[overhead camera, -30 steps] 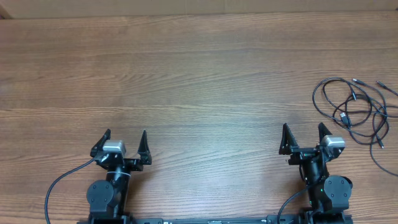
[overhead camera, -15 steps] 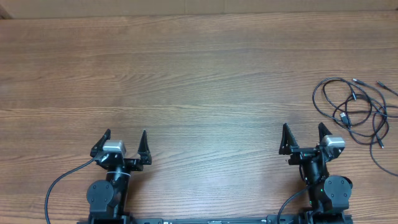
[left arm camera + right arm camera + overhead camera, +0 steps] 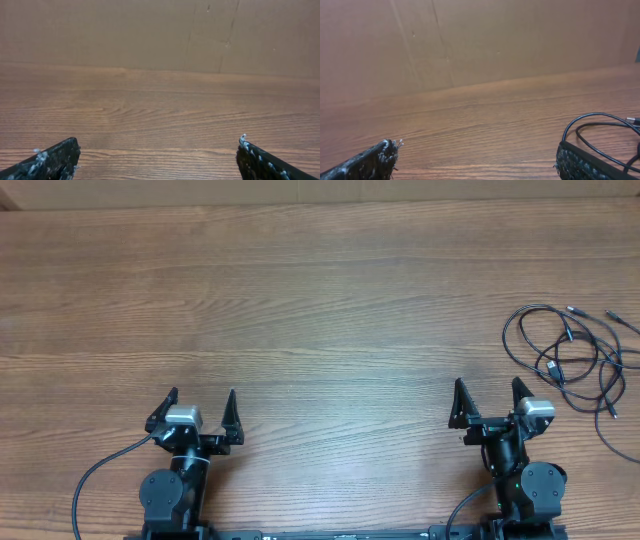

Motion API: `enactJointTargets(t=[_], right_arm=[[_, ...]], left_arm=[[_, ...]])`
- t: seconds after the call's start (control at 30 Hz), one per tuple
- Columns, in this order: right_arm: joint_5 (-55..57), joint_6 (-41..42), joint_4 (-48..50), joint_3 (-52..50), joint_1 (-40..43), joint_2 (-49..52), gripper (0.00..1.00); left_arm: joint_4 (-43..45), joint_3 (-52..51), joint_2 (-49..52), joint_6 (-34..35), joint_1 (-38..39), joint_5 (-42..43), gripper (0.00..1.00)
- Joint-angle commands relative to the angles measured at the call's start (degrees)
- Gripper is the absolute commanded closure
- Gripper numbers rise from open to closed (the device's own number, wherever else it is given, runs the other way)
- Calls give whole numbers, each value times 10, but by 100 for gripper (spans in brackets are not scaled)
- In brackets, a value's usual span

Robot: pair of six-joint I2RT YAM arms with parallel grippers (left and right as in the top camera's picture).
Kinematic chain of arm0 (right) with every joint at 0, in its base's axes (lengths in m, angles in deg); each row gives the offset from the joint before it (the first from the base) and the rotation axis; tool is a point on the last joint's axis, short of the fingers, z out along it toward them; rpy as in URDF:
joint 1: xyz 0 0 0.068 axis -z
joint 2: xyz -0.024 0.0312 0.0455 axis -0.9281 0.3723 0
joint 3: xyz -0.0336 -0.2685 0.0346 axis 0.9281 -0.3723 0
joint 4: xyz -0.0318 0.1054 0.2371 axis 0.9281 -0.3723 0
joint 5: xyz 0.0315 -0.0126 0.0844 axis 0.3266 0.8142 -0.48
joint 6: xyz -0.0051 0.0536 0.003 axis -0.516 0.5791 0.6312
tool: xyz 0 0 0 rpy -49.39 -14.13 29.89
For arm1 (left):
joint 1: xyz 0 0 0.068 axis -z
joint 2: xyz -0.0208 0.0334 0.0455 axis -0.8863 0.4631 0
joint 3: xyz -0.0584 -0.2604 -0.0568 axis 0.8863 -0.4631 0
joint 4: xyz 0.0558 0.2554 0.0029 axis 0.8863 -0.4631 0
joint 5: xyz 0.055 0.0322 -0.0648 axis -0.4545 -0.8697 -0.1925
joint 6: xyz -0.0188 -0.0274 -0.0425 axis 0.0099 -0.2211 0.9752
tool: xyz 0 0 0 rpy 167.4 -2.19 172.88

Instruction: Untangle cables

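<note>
The cables (image 3: 575, 360) are thin black cords with small grey plug ends, lying in a loose tangle of loops on the wooden table at the far right edge. Part of a loop shows at the right of the right wrist view (image 3: 600, 131). My right gripper (image 3: 487, 402) is open and empty, raised above the table to the left of and nearer than the tangle. My left gripper (image 3: 198, 408) is open and empty at the near left, far from the cables. Both sets of fingertips show in their wrist views, wide apart over bare wood.
A brown cardboard wall (image 3: 160, 30) stands along the table's far edge. The arm bases and their thicker black cables (image 3: 95, 480) sit at the near edge.
</note>
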Motion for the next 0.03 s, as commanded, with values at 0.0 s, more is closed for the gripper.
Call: enactJointTargets(t=[0.0], right_arm=[[5, -2, 3, -6, -5, -5, 0]], left_arm=[[-1, -2, -5, -15, -3, 4, 0]])
